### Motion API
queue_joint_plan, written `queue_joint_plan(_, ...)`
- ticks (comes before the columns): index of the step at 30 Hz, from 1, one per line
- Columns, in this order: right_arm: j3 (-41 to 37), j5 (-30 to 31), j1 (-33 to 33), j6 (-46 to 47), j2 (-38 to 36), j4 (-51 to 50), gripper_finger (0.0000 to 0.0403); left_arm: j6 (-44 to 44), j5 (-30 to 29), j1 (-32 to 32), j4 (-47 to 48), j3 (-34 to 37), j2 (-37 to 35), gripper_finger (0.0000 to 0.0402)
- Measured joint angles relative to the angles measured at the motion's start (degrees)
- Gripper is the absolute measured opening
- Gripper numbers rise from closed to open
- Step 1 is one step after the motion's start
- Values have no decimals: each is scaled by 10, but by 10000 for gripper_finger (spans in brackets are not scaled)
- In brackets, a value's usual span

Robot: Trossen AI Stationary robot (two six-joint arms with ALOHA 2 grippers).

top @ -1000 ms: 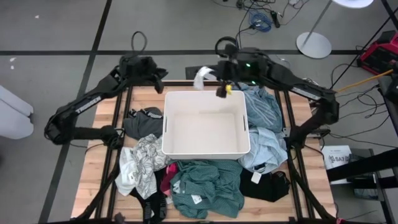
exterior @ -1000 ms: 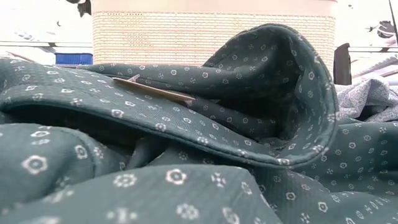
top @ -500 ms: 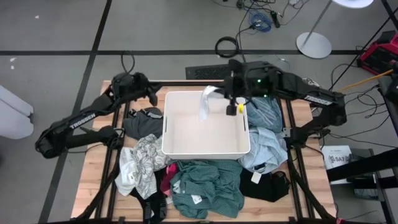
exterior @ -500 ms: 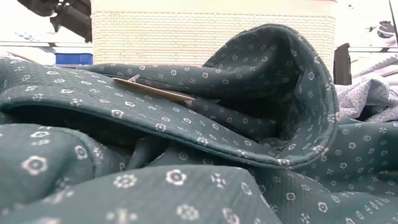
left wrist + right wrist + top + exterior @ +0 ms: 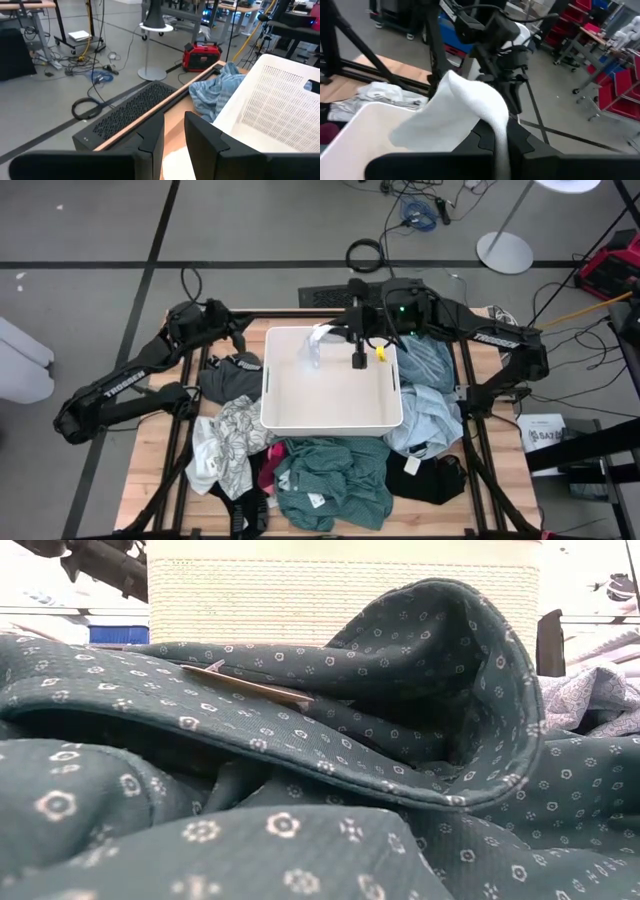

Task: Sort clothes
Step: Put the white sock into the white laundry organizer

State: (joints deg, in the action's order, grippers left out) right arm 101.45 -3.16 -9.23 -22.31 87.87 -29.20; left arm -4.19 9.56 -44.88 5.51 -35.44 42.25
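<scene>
1 white garment (image 5: 313, 347) clamped in right end effector (image 5: 352, 345) over 1 bin (image 5: 330, 415); left end effector (image 5: 172, 137) slightly parted.

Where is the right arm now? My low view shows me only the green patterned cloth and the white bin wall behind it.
Observer: The right gripper is over the white bin, near the middle of its far side in the high view.
Operator: Does it hold something?
Observer: Yes, its fingers are shut on a white cloth, which hangs down over the bin.
Operator: And the left arm?
Observer: The left gripper waits outside the bin, beside its far left corner, with its fingers open and empty.
</scene>
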Motion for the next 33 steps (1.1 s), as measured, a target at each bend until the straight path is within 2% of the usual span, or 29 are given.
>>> queue_joint_plan(7, 0, -6, -12, 1, 11, 5, 0, 5, -13, 0, 11, 0, -3, 84)
queue_joint_plan(10, 0, -40, -17, 7, 19, -16, 0, 5, -14, 0, 11, 0, -3, 84)
queue_joint_plan(16, 0, -47, -17, 6, 26, -130, 3, 6, -14, 0, 11, 0, -3, 84)
queue_joint_plan(23, 0, -44, -17, 35, 31, -246, 28, 4, -15, 0, 11, 0, -3, 84)
queue_joint_plan(33, 0, -43, -17, 27, 31, -269, 79, 1, -15, 0, 11, 0, -3, 84)
